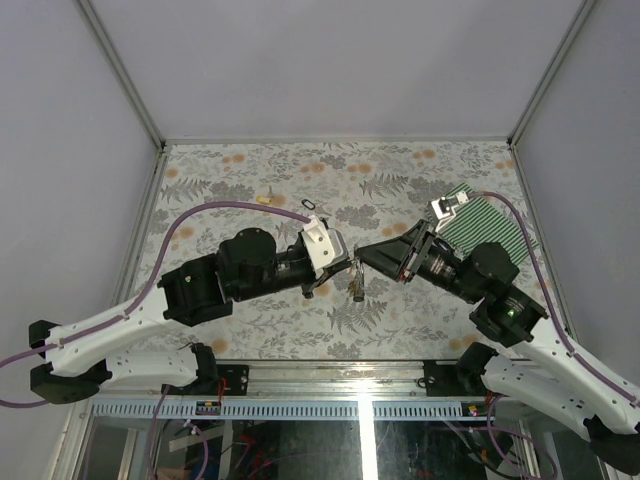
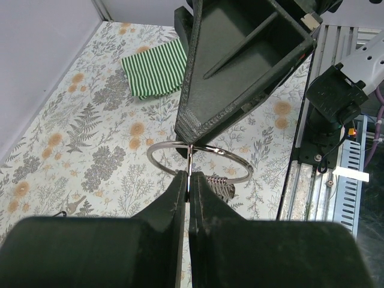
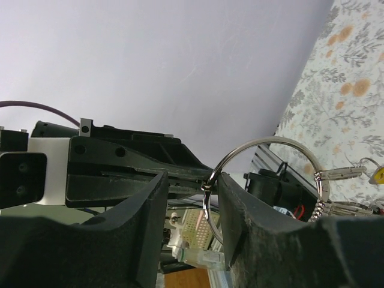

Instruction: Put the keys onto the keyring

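Left fingers [image 2: 157, 219] clamped on keyring [image 2: 148, 157], right fingers [image 3: 258, 240] apart, floral tabletop [image 1: 250, 172], pale walls [image 1: 320, 60]

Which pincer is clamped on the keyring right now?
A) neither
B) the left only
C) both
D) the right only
B: the left pincer is shut tight on the keyring wire, while the right pincer stands open with the wire loose in its gap.
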Robot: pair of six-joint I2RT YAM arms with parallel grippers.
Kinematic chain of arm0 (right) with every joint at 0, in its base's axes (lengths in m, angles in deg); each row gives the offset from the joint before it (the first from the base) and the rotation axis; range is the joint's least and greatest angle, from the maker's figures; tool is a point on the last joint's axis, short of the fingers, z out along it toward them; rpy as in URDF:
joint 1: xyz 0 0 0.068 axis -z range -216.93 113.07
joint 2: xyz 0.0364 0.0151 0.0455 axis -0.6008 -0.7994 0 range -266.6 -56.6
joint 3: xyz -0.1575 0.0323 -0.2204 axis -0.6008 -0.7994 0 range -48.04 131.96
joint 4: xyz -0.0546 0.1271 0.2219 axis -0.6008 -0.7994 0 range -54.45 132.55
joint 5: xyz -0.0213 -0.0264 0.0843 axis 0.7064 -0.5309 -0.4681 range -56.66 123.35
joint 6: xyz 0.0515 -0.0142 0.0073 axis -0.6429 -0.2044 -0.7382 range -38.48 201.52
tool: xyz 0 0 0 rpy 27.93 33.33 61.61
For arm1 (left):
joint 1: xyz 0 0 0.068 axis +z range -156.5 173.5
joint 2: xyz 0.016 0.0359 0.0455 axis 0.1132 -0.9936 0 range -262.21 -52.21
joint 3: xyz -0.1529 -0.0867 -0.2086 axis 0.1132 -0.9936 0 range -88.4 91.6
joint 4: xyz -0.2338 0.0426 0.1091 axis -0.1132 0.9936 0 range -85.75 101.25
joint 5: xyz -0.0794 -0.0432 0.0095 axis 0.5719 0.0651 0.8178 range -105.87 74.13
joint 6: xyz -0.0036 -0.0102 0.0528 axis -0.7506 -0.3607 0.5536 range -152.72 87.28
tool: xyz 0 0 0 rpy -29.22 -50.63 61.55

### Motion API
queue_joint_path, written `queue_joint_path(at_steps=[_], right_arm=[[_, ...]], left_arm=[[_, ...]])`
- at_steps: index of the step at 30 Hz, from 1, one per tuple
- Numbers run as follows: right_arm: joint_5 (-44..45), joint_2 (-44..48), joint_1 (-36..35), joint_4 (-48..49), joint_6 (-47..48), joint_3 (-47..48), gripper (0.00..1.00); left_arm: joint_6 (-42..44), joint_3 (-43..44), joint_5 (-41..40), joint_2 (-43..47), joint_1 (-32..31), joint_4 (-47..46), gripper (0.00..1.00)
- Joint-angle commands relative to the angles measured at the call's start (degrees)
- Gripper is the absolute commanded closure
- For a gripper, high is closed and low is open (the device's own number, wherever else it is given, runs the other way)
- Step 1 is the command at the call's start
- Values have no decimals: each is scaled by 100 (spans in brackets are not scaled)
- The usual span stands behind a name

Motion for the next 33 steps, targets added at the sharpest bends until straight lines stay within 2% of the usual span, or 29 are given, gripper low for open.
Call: queue_joint_path(at_steps=[1, 15, 25, 31, 33], right_arm=[[-134, -52, 10, -342, 434, 537, 56], [-386, -376, 14, -963, 854, 1018, 65], [-508, -456, 10, -974, 860, 1028, 68], [-525, -452, 14, -968, 858, 1011, 78], [-519, -439, 14, -967, 862, 1007, 84]], left_arm=[[90, 232, 38, -5, -27, -130, 100], [100, 305, 53, -96, -31, -44, 100], [125, 339, 28, -147, -19, -20, 100], [138, 368, 24, -161, -26, -2, 100], [131, 369, 25, -153, -27, 5, 100]])
